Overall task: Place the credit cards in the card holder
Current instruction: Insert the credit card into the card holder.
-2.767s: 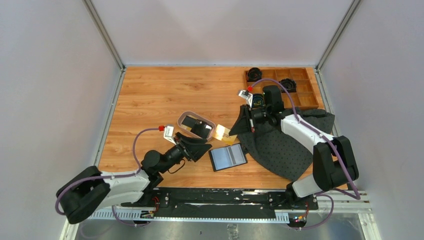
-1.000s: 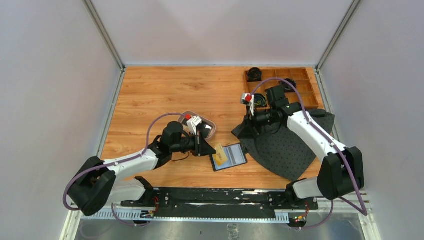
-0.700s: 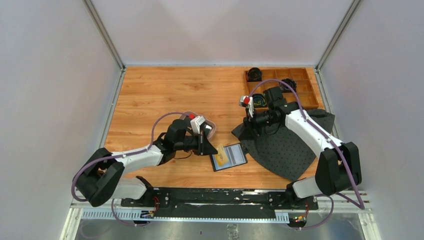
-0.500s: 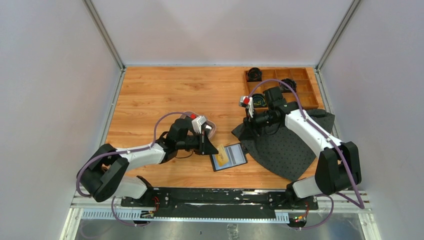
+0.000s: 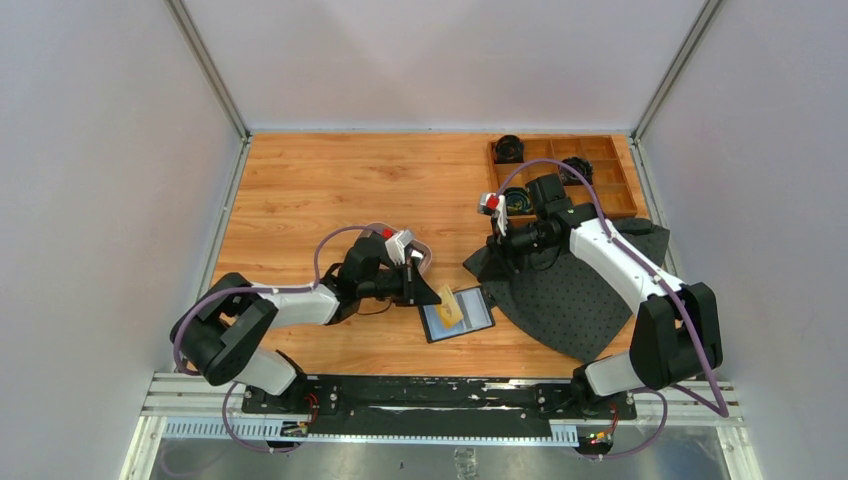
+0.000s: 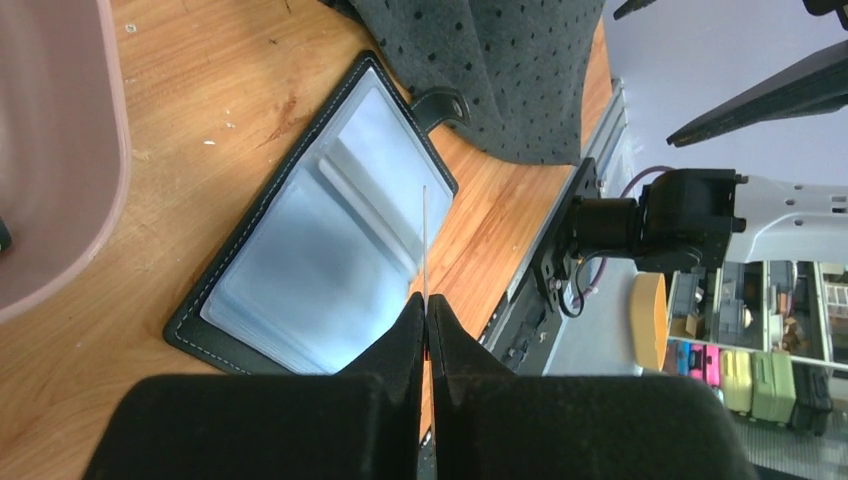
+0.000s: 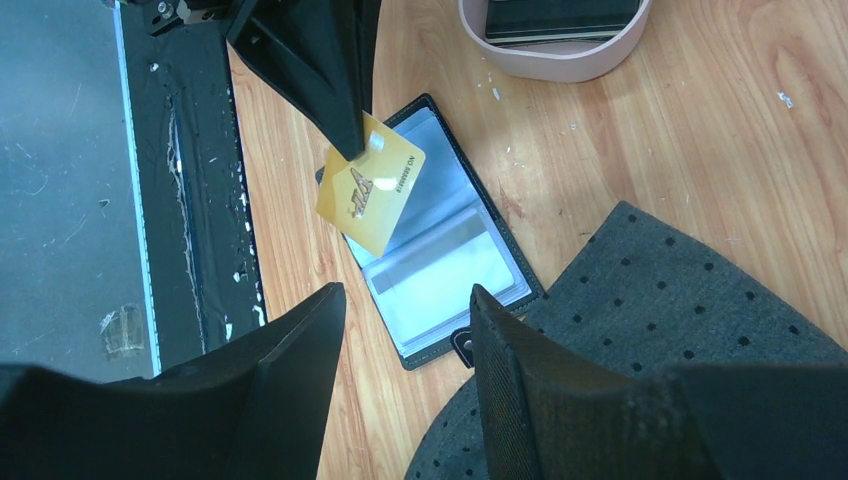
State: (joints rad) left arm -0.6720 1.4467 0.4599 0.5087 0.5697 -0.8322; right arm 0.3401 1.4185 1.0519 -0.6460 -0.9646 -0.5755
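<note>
Credit card [image 7: 375, 190] — edge-on in left pincer [image 7: 352, 146], long axis over card holder [image 7: 445, 272]

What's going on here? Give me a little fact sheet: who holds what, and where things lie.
left gripper: shut on the gold card, over the card holder
card holder: lying open on the wooden table
right gripper: open, empty, near the dotted cloth
tray: on the table, apart from the card holder
</note>
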